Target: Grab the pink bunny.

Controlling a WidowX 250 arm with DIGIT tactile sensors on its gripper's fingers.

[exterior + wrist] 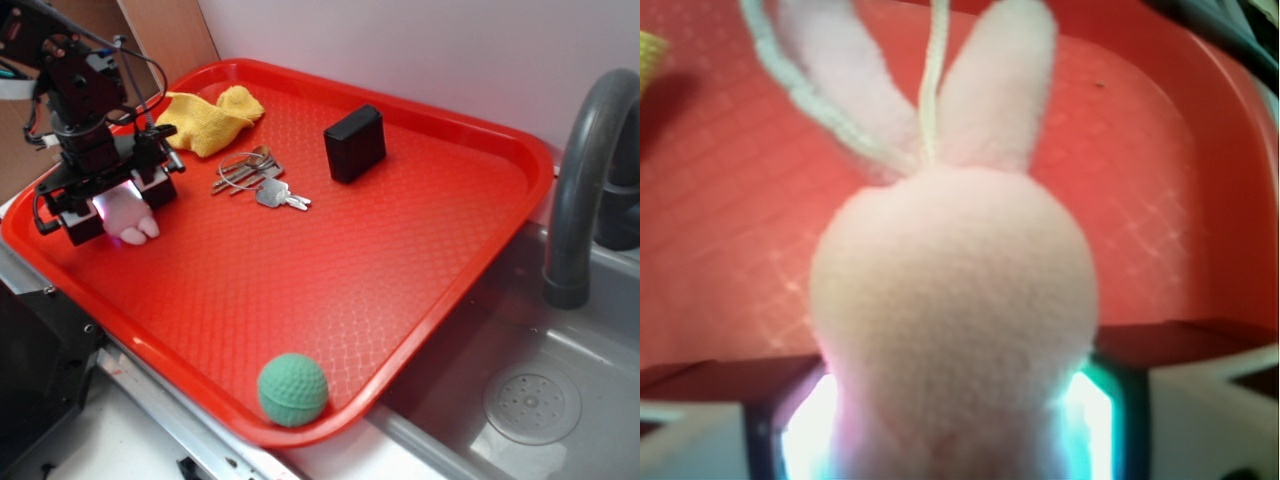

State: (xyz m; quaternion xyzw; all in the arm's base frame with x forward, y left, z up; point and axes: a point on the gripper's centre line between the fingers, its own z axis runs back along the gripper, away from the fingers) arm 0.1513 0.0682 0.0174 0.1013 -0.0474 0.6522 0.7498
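The gripper sits low at the red tray's left edge with its jaws pressed on the pink bunny — grasp apparently made (ears poke out below), lifting left.

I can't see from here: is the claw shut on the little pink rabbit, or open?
Shut on it. The wrist view shows the pink bunny squeezed between both fingers; outside, its ears poke from the gripper.

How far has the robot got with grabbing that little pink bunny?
Done: the end effector has reached the pink bunny on the red tray. In hand: its fingers sit on either side of the bunny, and the wrist view shows them against its body. Left: lifting it, since its ears look to be resting on the tray.
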